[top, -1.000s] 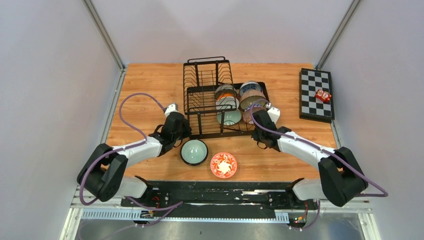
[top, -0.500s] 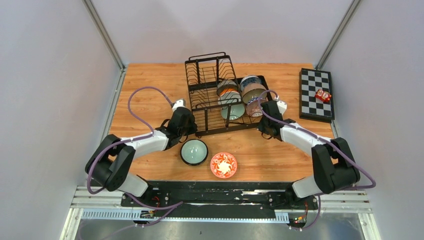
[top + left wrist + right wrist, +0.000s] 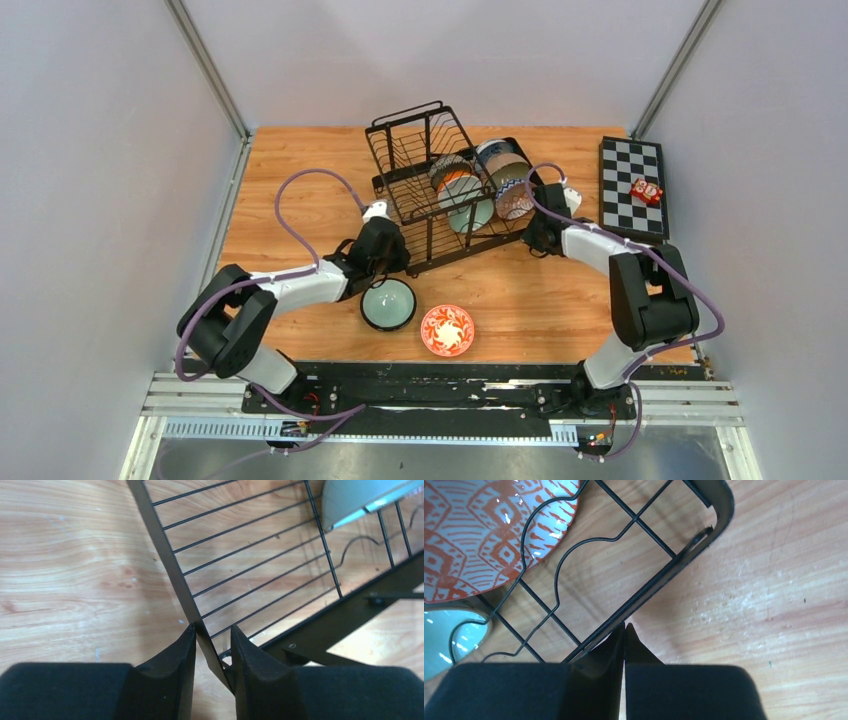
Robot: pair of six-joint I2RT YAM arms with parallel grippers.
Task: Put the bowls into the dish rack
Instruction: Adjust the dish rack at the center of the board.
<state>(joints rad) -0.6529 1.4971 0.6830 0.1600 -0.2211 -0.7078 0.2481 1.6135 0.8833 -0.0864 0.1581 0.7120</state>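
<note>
Visitor: Bowls, how many do you count?

Colleague: Two on the wooden table (image 3: 300, 180) at the near side: a pale green bowl (image 3: 388, 304) and, just beside it to the right, an orange-red floral bowl (image 3: 447, 330), both upright. In the dish rack (image 3: 412, 160), which sits askew mid-table, I make it six standing on edge in two rows, though they overlap. The nearest pair are a second pale green bowl (image 3: 472, 212) and a red-patterned bowl (image 3: 479, 530).

Visitor: And the two arms?

Colleague: One at each side of the rack. The left gripper (image 3: 212, 630) has its jaws parted, loosely straddling a black bar of the rack's frame. One finger touches it and the other stands clear. The right gripper (image 3: 625, 627) is pinched closed on the thin rim of the rack's tray.

Visitor: Anything else?

Colleague: One checkered board (image 3: 620, 215) at the far right edge, with one small red object (image 3: 647, 190) on it, well apart from the two loose bowls.
</note>
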